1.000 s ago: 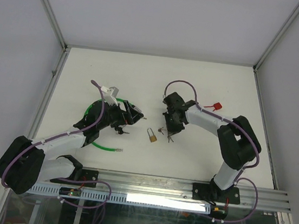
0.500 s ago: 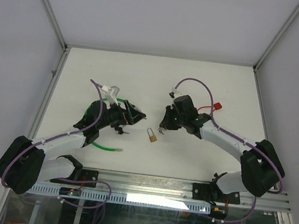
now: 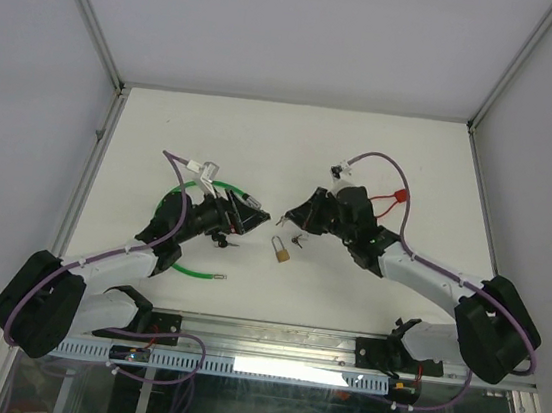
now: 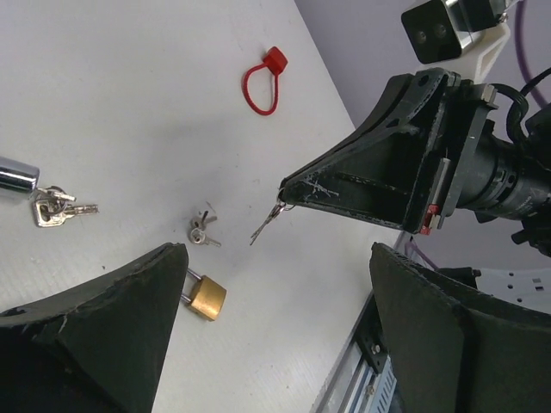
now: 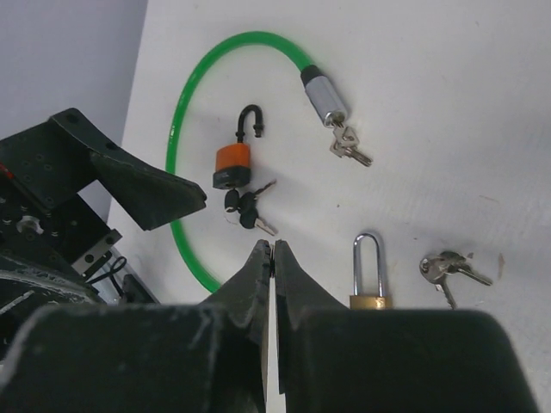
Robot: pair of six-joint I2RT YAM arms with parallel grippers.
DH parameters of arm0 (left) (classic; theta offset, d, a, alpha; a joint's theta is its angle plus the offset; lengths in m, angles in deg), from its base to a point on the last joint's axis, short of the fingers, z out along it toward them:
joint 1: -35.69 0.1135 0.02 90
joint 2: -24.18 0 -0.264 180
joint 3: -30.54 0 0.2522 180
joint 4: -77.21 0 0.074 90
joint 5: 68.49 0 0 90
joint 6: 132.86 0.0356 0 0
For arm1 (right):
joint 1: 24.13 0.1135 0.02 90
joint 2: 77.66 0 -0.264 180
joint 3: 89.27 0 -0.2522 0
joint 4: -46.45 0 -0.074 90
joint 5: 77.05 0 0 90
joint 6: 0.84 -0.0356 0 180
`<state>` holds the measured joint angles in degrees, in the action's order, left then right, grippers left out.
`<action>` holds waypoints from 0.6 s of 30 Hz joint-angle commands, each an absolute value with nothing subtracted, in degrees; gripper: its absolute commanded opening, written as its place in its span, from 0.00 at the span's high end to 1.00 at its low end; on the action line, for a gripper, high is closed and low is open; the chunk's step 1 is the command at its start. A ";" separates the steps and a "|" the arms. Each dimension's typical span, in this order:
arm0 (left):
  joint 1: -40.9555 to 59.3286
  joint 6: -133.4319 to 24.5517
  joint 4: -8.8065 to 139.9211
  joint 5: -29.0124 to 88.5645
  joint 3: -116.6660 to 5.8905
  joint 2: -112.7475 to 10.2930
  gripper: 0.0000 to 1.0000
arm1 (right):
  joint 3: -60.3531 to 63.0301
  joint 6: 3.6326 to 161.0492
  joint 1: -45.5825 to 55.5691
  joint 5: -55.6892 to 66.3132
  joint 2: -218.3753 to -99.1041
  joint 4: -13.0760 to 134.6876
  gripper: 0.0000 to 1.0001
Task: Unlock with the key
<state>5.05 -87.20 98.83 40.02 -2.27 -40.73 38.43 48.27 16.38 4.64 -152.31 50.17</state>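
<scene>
Right gripper (image 4: 284,194) has lifted off the table, clamped on a key (image 4: 265,225) that dangles from its tips; spare keys (image 4: 200,231) left behind. Padlock (image 3: 280,251) lies flat between the arms, shackle shut, unheld. Left gripper (image 3: 253,214) is wide open nearby and probably needs to take the key from the right one before insertion.

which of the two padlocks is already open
The orange padlock, lying inside the curve of the green cable lock: one end of its black shackle is free. The brass padlock has both shackle legs in its body.
</scene>
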 commanded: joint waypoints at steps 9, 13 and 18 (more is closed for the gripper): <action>5.54 -89.79 112.23 43.28 -0.62 -39.70 0.14 | 45.79 33.16 17.70 4.38 -148.12 29.45 1.00; 5.54 -90.55 114.52 43.38 -0.11 -40.01 0.18 | 47.86 30.66 17.91 4.55 -147.08 25.56 1.00; 5.59 -91.72 118.60 44.57 0.76 -41.25 0.28 | 49.64 27.79 18.04 5.43 -146.02 22.03 1.00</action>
<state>5.05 -90.69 110.92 42.22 -0.10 -40.75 48.88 31.55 17.51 4.35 -148.40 30.45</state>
